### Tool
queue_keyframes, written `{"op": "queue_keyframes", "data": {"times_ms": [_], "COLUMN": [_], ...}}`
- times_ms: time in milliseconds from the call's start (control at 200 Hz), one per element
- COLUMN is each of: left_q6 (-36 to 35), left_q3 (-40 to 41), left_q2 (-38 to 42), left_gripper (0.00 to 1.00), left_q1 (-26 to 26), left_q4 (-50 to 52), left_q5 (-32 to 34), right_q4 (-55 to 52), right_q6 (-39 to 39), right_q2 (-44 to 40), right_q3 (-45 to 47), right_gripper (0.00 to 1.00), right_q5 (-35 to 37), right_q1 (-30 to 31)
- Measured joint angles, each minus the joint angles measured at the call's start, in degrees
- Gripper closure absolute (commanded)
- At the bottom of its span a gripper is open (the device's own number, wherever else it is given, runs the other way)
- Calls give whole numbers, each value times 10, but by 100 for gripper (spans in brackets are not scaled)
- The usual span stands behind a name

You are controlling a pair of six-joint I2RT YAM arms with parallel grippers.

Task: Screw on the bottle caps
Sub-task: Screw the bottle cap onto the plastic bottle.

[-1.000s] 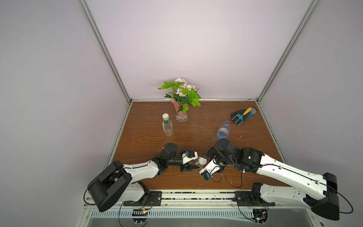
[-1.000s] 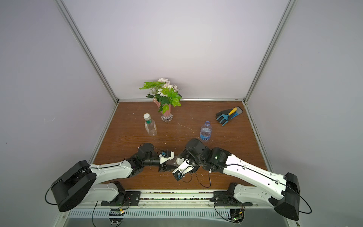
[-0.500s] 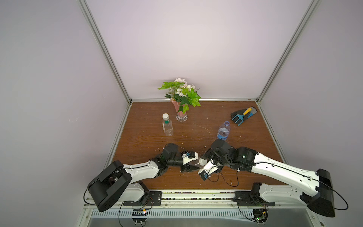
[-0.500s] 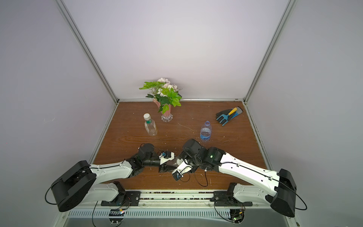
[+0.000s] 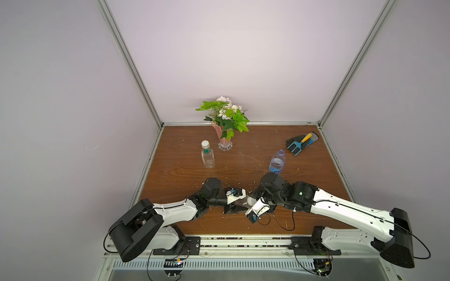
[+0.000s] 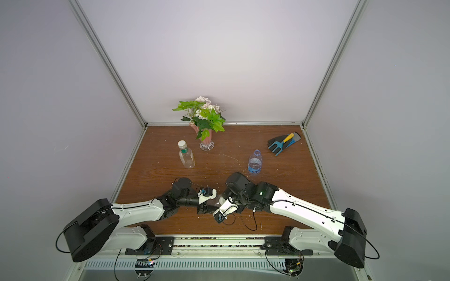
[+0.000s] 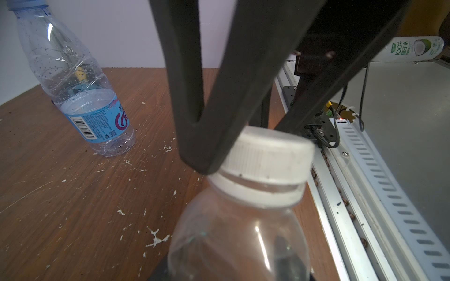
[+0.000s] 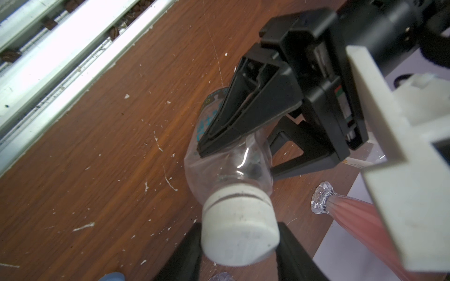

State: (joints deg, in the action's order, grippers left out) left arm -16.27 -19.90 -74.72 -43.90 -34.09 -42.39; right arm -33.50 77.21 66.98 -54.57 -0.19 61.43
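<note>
At front | left pincer grips bottle | right pincer astride cap

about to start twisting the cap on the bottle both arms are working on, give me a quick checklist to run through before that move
1. Grip on the bottle: ok, the left tool is clamped on its body.
2. The white cap on the neck: ok, it sits over the neck ring.
3. The right tool on the cap: ok, its fingers sit against both sides.
4. Threads caught squarely: cannot tell, they are hidden under the cap.
5. Room to the blue-labelled bottle: cannot tell, it stands upright close behind the right arm.
</note>
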Motion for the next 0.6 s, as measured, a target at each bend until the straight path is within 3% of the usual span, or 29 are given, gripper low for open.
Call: {"op": "queue_keyframes", "data": {"times_ms": [215, 600], "left_q6": [0, 4], "left_q3": [-1, -1], "left_q2": [0, 7], "left_gripper": [86, 85], "left_q1": [0, 0], "left_q4": [2, 12], "left_q5": [1, 5], "right_q4": [-1, -9], "right_q6": [-1, -44], "right_q2": [2, 11], "right_q3": [0, -8], "right_gripper": [60, 63], "right_q5": [2, 1], "right_q1": [0, 0]}}
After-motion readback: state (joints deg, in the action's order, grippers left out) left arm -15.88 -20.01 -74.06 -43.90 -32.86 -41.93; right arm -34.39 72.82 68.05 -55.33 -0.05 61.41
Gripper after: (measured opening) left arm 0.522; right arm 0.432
